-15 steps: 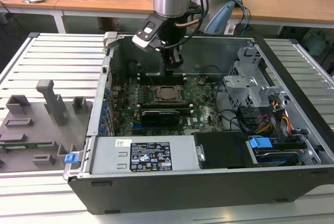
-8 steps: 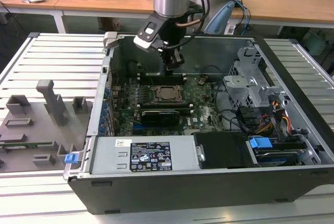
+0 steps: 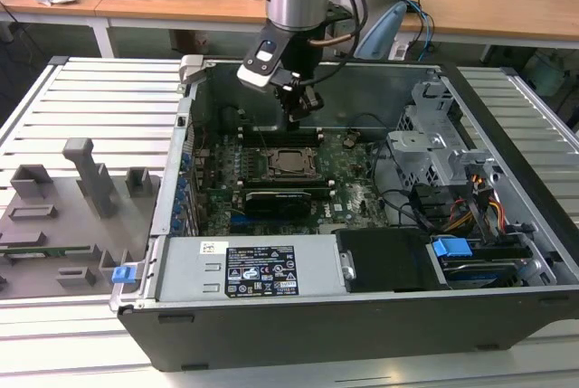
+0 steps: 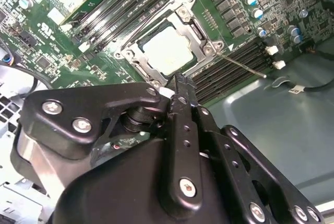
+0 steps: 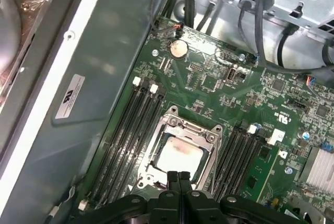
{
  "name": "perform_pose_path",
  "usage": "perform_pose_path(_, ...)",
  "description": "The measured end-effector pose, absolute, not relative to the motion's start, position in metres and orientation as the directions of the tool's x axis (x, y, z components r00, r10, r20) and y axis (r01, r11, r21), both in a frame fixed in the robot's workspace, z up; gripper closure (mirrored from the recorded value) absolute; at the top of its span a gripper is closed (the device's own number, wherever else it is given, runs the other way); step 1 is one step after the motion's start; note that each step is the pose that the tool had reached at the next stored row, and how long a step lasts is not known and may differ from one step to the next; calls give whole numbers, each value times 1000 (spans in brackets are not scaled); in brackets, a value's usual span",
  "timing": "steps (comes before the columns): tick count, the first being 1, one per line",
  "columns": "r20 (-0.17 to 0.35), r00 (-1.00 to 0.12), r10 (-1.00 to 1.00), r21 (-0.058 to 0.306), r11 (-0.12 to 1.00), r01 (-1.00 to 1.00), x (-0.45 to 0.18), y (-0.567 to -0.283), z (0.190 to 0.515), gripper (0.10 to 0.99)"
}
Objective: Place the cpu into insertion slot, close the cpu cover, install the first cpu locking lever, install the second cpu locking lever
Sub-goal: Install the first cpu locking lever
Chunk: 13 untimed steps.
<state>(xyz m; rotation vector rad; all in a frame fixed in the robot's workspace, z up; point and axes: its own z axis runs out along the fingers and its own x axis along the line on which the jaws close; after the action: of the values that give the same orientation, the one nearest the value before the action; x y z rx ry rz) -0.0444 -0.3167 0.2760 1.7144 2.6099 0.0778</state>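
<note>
The cpu [image 4: 168, 51] lies silver face up in the socket on the green motherboard, also visible at cpu [image 5: 180, 156] and cpu [image 3: 291, 162]. The cpu cover [image 4: 197, 30] lies flat around it as a metal frame, seen too at cover [image 5: 192, 129]. A thin locking lever [image 4: 244, 65] juts out from one socket corner over the memory slots. My gripper [image 4: 180, 80] hangs just above the socket's edge, fingers shut together with nothing between them; it also shows at gripper [image 5: 178, 178] and gripper [image 3: 301, 117].
The open computer case [image 3: 507, 89] sits on a slatted table. Black memory slots [image 5: 130, 125] flank the socket. A drive cage with cables [image 3: 448, 148] is at the exterior view's right, a long black card [image 3: 285, 200] in front of the socket, a grey fixture tray [image 3: 63, 216] at the left.
</note>
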Motion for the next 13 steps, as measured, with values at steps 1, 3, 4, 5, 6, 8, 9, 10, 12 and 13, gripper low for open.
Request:
perform_pose_path(1, 12, -409, 912, 51, 408, 912, -44, -317, 276, 980)
perform_pose_path(3, 12, -443, 897, 51, 442, 896, -44, -317, 276, 980)
perform_pose_path(4, 12, -456, 890, 51, 454, 889, -44, -317, 276, 980)
perform_pose_path(5, 12, -474, 881, 51, 473, 880, -44, -317, 276, 980)
perform_pose_path(6, 12, -485, 874, 52, 484, 873, -44, -317, 276, 980)
perform_pose_path(8, 12, -513, 858, 51, 512, 857, -44, -317, 276, 980)
perform_pose_path(9, 12, -530, 848, 51, 529, 847, -44, -317, 276, 980)
perform_pose_path(10, 12, -540, 842, 51, 539, 841, -44, -317, 276, 980)
perform_pose_path(12, 12, -562, 827, 51, 561, 826, -44, -317, 276, 980)
perform_pose_path(13, 12, -571, 821, 52, 569, 820, -44, -317, 276, 980)
